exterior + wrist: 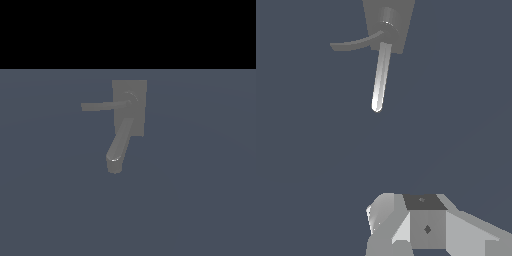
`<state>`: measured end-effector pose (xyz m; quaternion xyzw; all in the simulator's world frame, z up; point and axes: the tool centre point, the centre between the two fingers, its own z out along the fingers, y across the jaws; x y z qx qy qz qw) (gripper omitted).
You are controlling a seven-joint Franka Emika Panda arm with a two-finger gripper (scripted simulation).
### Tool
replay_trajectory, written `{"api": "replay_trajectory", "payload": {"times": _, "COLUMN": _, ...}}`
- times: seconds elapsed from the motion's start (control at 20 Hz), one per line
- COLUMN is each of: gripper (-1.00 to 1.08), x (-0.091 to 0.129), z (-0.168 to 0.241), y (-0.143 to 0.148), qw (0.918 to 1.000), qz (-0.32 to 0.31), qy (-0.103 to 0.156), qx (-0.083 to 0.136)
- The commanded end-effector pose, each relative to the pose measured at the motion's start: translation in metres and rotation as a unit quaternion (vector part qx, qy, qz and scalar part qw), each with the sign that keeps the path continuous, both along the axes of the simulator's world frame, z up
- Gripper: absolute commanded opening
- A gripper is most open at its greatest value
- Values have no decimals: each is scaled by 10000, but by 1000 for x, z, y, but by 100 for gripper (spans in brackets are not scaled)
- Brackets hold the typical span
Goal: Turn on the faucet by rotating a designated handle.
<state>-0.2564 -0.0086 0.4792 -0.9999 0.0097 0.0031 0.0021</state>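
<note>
So far nothing of the task appears done. Largest first: the faucet (129, 107) is standing well apart from the end effector (406, 225), straight ahead of it in the wrist view, with its thick spout (120, 145) angling toward the end effector. The handle (105, 105), the thin lever on the round hub, is sticking out sideways, untouched. The end effector is holding nothing, and I cannot tell how wide its jaws are. Approaching, reaching the lever and rotating it are all remaining.
</note>
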Motion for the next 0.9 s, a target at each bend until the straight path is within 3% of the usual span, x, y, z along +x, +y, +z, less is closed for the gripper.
{"api": "replay_trajectory", "payload": {"times": 0.0, "gripper": -100, "x": 0, "z": 0, "y": 0, "qw": 10000, "qz": 0, "qy": 0, "qx": 0}}
{"api": "replay_trajectory", "payload": {"times": 0.45, "gripper": -100, "x": 6, "z": -7, "y": -8, "qw": 9996, "qz": 69, "qy": 101, "qx": -243}}
{"api": "replay_trajectory", "payload": {"times": 0.85, "gripper": -100, "x": 22, "z": -23, "y": -27, "qw": 9952, "qz": 282, "qy": 348, "qx": -874}}
